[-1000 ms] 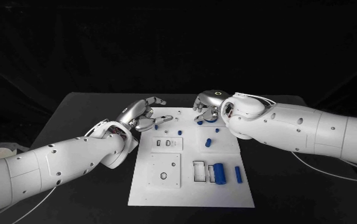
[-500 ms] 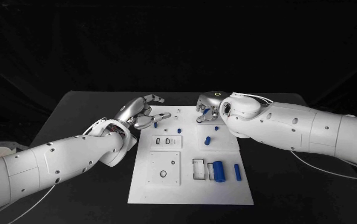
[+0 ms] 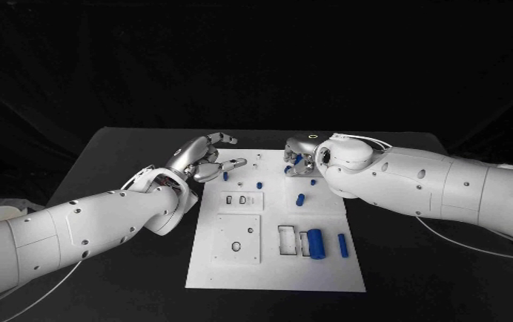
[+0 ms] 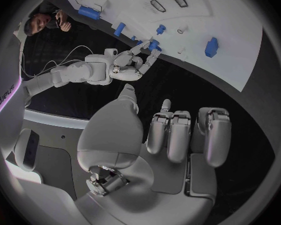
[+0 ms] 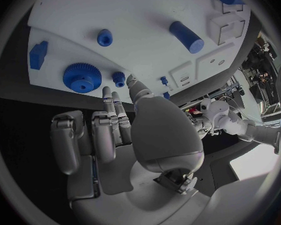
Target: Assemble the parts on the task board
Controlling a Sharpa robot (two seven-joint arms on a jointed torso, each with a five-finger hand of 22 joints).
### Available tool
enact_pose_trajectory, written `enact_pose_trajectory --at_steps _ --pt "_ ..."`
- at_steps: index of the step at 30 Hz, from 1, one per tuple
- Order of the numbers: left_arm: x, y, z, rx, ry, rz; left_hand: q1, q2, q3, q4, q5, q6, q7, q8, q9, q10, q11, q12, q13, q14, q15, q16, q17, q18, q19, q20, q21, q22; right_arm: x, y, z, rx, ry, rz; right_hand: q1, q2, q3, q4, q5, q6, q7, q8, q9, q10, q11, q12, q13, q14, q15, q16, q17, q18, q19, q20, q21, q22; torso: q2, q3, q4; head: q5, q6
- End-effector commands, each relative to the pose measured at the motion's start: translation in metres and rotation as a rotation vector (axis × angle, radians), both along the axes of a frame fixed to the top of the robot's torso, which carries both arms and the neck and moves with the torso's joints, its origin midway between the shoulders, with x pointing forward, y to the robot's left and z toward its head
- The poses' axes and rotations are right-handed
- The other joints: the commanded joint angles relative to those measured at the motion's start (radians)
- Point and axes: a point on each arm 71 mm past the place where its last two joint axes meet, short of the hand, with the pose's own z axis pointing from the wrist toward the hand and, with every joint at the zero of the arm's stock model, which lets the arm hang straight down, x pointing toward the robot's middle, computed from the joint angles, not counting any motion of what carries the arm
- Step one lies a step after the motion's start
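Both hands, left hand point(image 3: 205, 160) and right hand point(image 3: 300, 156), are hanging spread and empty; ours have been staying nearly still over the task board point(image 3: 276, 277), where the big blue part point(image 3: 316, 245) is lying pointing away from us.

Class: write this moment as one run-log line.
left hand: open, by task board | right hand: open, over far edge | blue gear: on board

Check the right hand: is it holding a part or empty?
Empty. In the right wrist view the right hand hangs over the task board with nothing between its fingers; the blue gear lies on the board beyond its fingertips.
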Motion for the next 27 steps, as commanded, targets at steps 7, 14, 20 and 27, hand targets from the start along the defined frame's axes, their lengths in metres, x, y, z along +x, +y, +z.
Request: enact_pose_trajectory --at_steps 7,14,20,27 --pt "0.0003 -0.0004 0.0014 -0.006 -0.012 -0.002 0.002 0.008 0.0 0.001 -0.001 0.013 0.014 -0.005 0.0 0.104 0.007 0.003 0.263 0.104 0.008 0.003 0.263 -0.007 0.103 0.009 0.002 0.263 -0.0002 0.0012 -0.005 -0.052 0.032 -0.008 0.023 0.005 0.022 -0.013 0.011 0.006 -0.017 -0.002 -0.006 0.025 -0.022 -0.005 0.0 0.104 -0.019 0.004 0.263 -0.007 0.106 -0.018 0.004 0.263 -0.001 -0.0004 0.0008 -0.003 -0.001" --pt "0.0005 0.0004 0.0013 -0.005 -0.012 -0.001 0.003 0.013 -0.002 0.001 -0.001 0.02 0.017 -0.006 0.0 0.104 0.01 0.003 0.263 0.104 0.01 0.003 0.263 -0.007 0.103 0.012 0.002 0.263 -0.0003 0.0033 -0.0064 -0.06 0.041 -0.006 0.029 0.017 0.058 -0.013 0.011 0.039 -0.034 0.006 -0.006 0.057 -0.039 -0.009 -0.001 0.104 -0.033 0.004 0.263 -0.007 0.106 -0.032 0.004 0.263 -0.001 0.0 -0.0003 0.0 0.001" --pt "0.0005 0.0003 0.0013 -0.005 -0.012 -0.003 0.003 0.014 -0.004 0.001 -0.001 0.023 0.018 -0.007 0.001 0.104 0.011 0.003 0.263 0.104 0.011 0.003 0.263 -0.007 0.103 0.013 0.002 0.263 -0.0004 0.0037 -0.0073 -0.065 0.047 -0.006 0.031 0.024 0.087 -0.01 0.006 0.069 -0.042 0.012 -0.005 0.084 -0.048 -0.012 -0.001 0.104 -0.041 0.004 0.263 -0.007 0.106 -0.04 0.004 0.263 0.0 -0.0002 0.0009 -0.003 0.011" --pt "0.0006 0.0003 0.0012 -0.005 -0.011 -0.004 0.003 0.017 -0.006 0.001 -0.001 0.027 0.019 -0.009 0.001 0.104 0.012 0.003 0.263 0.104 0.013 0.003 0.263 -0.007 0.103 0.015 0.002 0.263 0.0007 0.0048 -0.008 -0.07 0.051 -0.009 0.032 0.018 0.097 -0.01 0.004 0.074 -0.041 0.01 -0.007 0.094 -0.049 -0.015 -0.001 0.104 -0.043 0.004 0.263 -0.007 0.106 -0.043 0.004 0.263 0.0 0.0006 -0.0007 0.005 0.009"
